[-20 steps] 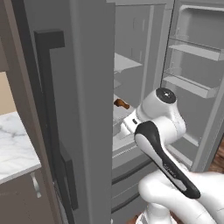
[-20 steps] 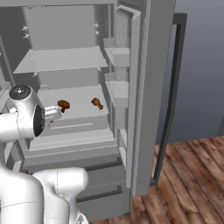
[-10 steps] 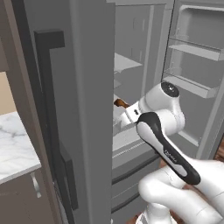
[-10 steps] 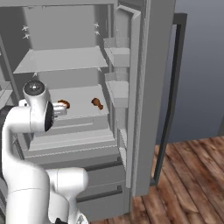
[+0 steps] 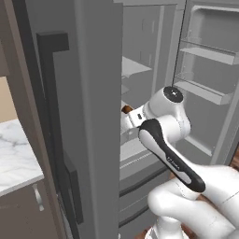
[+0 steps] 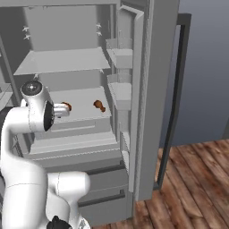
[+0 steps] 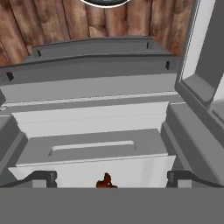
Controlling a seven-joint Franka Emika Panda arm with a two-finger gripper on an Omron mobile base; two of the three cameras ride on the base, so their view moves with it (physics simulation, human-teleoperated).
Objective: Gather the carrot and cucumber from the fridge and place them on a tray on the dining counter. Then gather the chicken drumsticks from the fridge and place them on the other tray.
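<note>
Chicken drumsticks: two, on the fridge's lower shelf. Arm has swung inward toward the left drumstick; fingers spread wide, empty. Pickup imminent; trays unseen.

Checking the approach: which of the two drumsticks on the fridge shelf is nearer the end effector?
The left drumstick, right beside the arm's wrist; the other drumstick lies farther right, toward the door bins.

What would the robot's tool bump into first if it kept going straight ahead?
Most likely the brown chicken drumstick lying on the white fridge shelf. In the hand view it sits between the open tool's two tips, though how far ahead is hard to judge.
</note>
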